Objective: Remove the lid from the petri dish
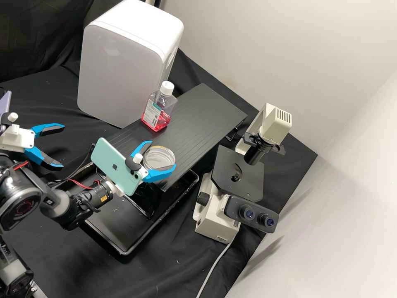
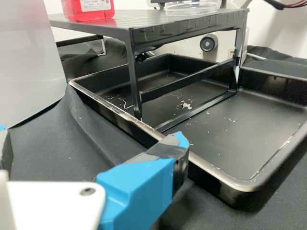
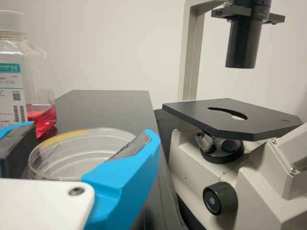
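Clear petri dish [image 1: 159, 158] sits on the black shelf [image 1: 206, 116], between the right gripper's [image 1: 161, 155] closed fingers. Left gripper [image 1: 62, 145] hangs spread, well apart. Red-liquid bottle's [image 1: 156, 109] label is too small to read.

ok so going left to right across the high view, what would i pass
left hand → green phone → petri dish → microscope

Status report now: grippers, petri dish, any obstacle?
Left gripper open, off aside. Right gripper closed on petri dish on platform, lid apparently on. Bottle apart, no obstruction.
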